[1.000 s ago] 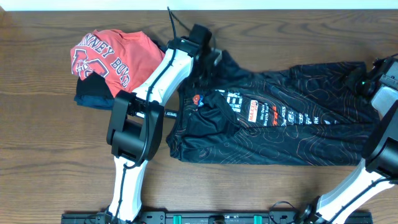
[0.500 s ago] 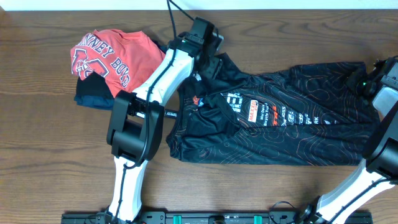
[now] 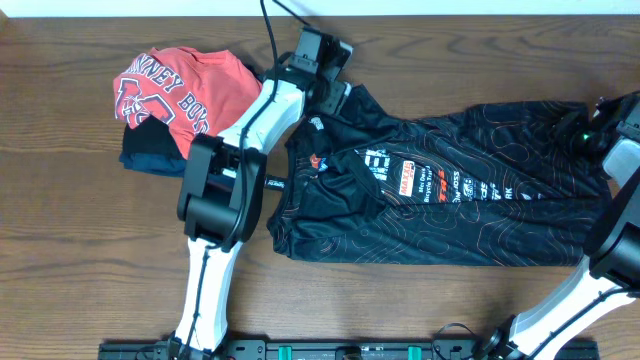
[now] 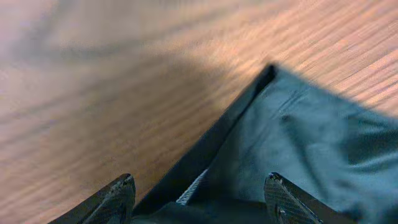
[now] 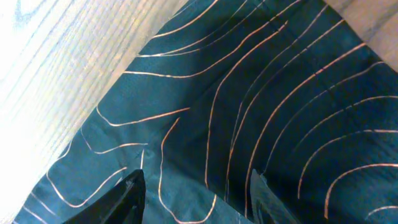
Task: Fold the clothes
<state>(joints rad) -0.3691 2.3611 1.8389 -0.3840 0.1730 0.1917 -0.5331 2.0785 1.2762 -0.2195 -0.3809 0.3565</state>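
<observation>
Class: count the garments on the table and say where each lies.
3: black jersey spread centre-right; red T-shirt far left, atop a navy garment. Others may hide beneath.

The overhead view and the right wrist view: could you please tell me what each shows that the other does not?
Only overhead: the red T-shirt atop a navy garment, the left arm and right arm, and white lettering on the black jersey. Only right wrist: a close look between the right claw's fingertips, spread apart over the cloth. Both: that jersey and the wooden table.
</observation>
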